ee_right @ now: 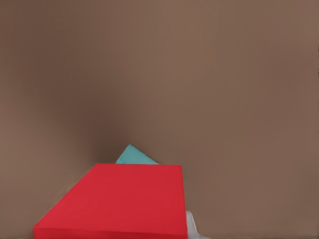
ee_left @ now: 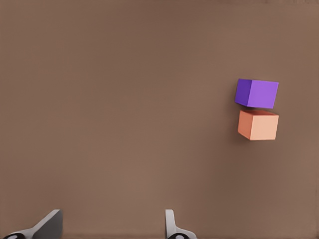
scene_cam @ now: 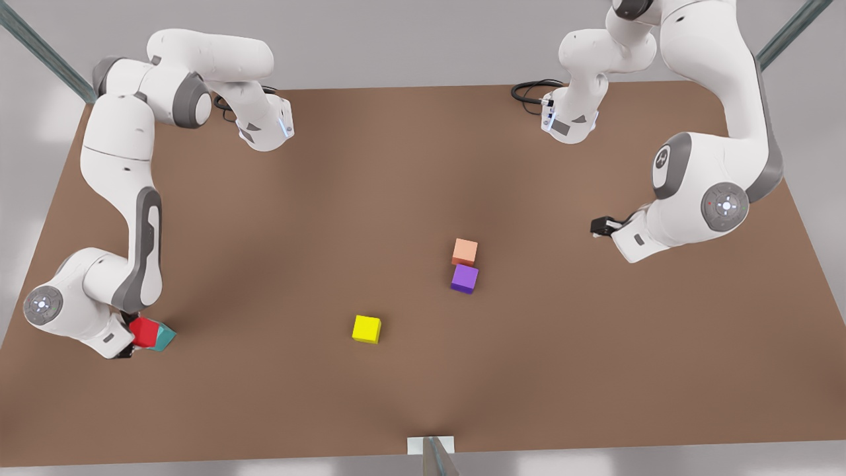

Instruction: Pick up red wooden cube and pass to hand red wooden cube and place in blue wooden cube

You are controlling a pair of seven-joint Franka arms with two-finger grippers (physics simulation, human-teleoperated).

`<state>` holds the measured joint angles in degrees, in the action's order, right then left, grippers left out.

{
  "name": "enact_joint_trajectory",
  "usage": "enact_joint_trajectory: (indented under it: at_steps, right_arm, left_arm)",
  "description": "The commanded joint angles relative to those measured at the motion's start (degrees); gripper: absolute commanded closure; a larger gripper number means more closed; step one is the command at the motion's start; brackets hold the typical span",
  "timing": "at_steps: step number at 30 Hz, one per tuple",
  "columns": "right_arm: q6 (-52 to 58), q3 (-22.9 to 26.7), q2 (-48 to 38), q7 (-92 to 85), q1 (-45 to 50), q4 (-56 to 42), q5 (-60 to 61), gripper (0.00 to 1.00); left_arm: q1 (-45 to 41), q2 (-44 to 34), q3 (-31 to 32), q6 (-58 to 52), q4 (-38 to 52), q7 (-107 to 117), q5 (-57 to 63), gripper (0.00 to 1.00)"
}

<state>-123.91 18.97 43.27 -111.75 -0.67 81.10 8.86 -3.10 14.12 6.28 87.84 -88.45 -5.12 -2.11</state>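
The red wooden cube [scene_cam: 143,332] hangs tilted near the table's corner on the front view's left, with my right gripper [scene_cam: 134,338] shut on it. In the right wrist view the red wooden cube [ee_right: 117,199] is close up, with one pale finger [ee_right: 192,226] at its side. The blue wooden cube [scene_cam: 165,338], teal in colour, lies on the table right beside and partly under the red one, and a corner of the blue wooden cube [ee_right: 135,155] peeks out past it. My left gripper [scene_cam: 600,227] waits open on the front view's right, with nothing between its fingers [ee_left: 50,226].
A yellow cube [scene_cam: 366,328] lies mid-table. A purple cube [scene_cam: 464,278] and a pale orange cube [scene_cam: 465,252] sit touching each other further right, and the left wrist view shows the purple cube [ee_left: 256,93] and the orange cube [ee_left: 258,125]. A post [scene_cam: 433,453] stands at the brown table's [scene_cam: 423,165] near edge.
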Motion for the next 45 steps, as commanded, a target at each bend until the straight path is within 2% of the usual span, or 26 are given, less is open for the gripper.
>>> enact_joint_trajectory:
  at_steps: [1,5,6,7,21,31,34,37,38,39,40,41,42,43,45]
  right_arm:
    - [-4.06,0.01,0.24,2.85,-0.13,0.11,1.25,0.4]
    - [-4.06,0.01,1.29,2.94,-0.39,0.46,1.33,0.39]
    - [-4.06,0.01,1.38,3.03,-0.39,0.46,1.42,0.15]
    - [-4.06,0.01,1.47,3.73,-0.48,0.55,1.6,0.0]
    - [-1.16,0.01,1.03,3.12,-0.48,0.99,1.6,0.0]
    - [6.57,0.1,-0.64,3.12,-0.57,-0.24,1.42,0.0]
    - [10.87,0.1,-1.08,3.21,-0.39,-3.23,1.42,0.0]
    - [17.55,0.28,-5.21,3.56,-0.21,-4.98,1.07,0.0]
    - [21.86,-0.07,-6.53,8.37,-0.13,-6.56,1.51,0.0]
    - [31.07,-0.51,-7.32,22.34,0.31,-9.72,1.6,0.0]
    - [40.49,-0.69,-9.16,46.31,3.56,-11.58,3.43,0.0]
    - [45.06,-0.69,-9.52,70.48,5.23,-11.66,7.66,0.0]
    - [46.38,-0.43,-9.52,94.13,8.74,-11.84,6.35,0.0]
    - [47.18,-0.6,-8.21,108.13,11.74,-12.19,3.88,0.0]
    - [51.11,-0.51,-5.92,110.96,14.9,-18.51,-0.42,0.0]
  left_arm:
    - [0.11,0.21,0.05,0.05,0.04,5.47,-0.08,0.0]
    - [0.2,0.56,-0.04,0.05,0.04,5.47,-0.08,0.0]
    - [0.2,0.56,-0.04,0.14,0.04,5.47,-0.08,0.0]
    - [0.2,0.82,-0.04,0.14,0.04,5.47,0.01,0.0]
    - [0.55,1.61,-0.13,0.14,0.12,5.47,0.09,0.0]
    - [0.64,1.61,-0.04,-0.04,0.12,5.56,0.01,0.0]
    - [0.9,1.62,-0.13,0.05,0.12,5.47,0.01,0.0]
    - [0.9,1.7,-0.13,0.05,0.3,5.56,-0.08,0.0]
    - [0.73,1.7,-0.04,0.05,0.39,5.56,-0.08,0.0]
    - [0.64,1.62,-0.04,0.05,0.39,5.56,-0.08,0.0]
    - [0.47,1.7,-0.04,0.05,0.3,5.56,-0.08,0.0]
    - [0.46,1.7,-0.04,-0.04,0.3,5.56,-0.08,0.0]
    - [0.73,1.7,-0.04,-0.12,0.39,5.47,0.0,0.0]
    - [0.64,1.7,-0.04,-0.21,0.39,5.56,-0.17,0.0]
    - [0.47,1.61,-0.04,-0.47,0.39,6.0,-0.26,0.0]
